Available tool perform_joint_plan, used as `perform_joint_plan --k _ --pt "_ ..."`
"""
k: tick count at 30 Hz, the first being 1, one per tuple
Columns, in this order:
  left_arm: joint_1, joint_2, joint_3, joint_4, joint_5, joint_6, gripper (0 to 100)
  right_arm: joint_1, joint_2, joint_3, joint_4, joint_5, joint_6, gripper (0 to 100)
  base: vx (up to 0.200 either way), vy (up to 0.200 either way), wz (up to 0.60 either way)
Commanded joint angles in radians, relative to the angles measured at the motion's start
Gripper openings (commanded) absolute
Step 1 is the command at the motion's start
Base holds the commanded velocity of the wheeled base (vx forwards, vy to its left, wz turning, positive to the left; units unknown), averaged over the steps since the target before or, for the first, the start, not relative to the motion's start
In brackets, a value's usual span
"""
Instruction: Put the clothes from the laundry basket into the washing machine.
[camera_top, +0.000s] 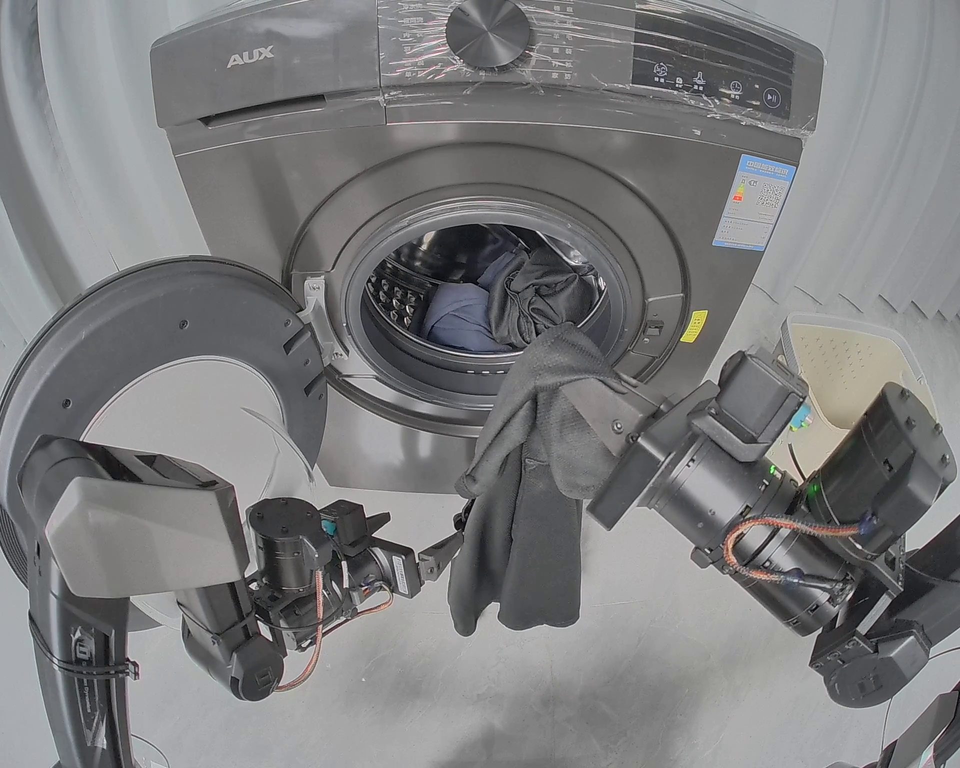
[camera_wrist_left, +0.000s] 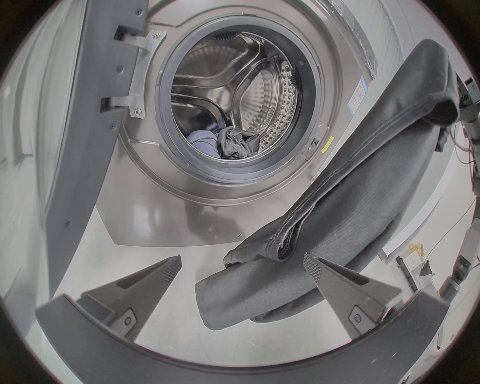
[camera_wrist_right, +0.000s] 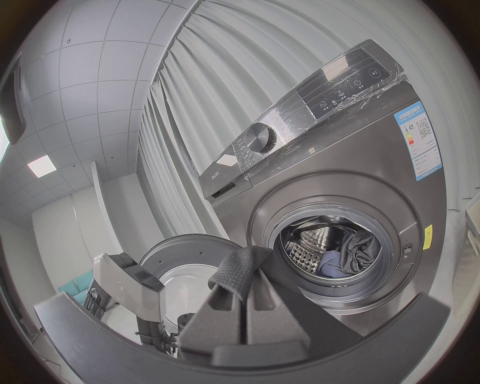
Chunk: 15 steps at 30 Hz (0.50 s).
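My right claw (camera_wrist_right: 245, 294), clamped on the top fold of the dark garment (camera_top: 525, 500), sits just before the lower rim of the washing machine (camera_top: 300, 170) mouth, so the cloth hangs lengthwise straight down below the opening, its hem beside my left claw (camera_wrist_left: 242, 257), whose fingers stand apart.

Curtained test room: film-wrapped washing machine (camera_top: 260, 190), white drapes (camera_wrist_right: 210, 75), panel ceiling (camera_wrist_right: 85, 65).

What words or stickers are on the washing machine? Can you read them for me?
Brand logo: short silver letters on the washing machine drawer front.
Blue label: print too small to read.
Yellow sticker: too small to read.
Control panel: little symbols, no readable words.
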Motion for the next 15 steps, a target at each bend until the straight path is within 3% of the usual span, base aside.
perform_joint_plan --k 1,3,7,15 --pt "0.006 0.068 -0.049 0.001 0.000 0.001 100 0.005 0.001 0.000 0.001 0.000 0.000 0 0.000 0.000 0.00" --pt "0.009 0.084 -0.059 0.001 0.000 0.002 100 0.005 0.001 0.000 0.001 0.000 0.000 0 0.000 0.000 0.00" --pt "0.011 0.128 -0.069 0.001 0.000 0.036 100 0.005 0.004 -0.002 0.001 0.000 0.000 0 0.000 0.000 0.00" --pt "0.011 0.171 -0.148 0.002 0.002 0.036 100 0.018 0.020 -0.020 -0.001 -0.001 0.000 0 0.000 0.000 0.00"
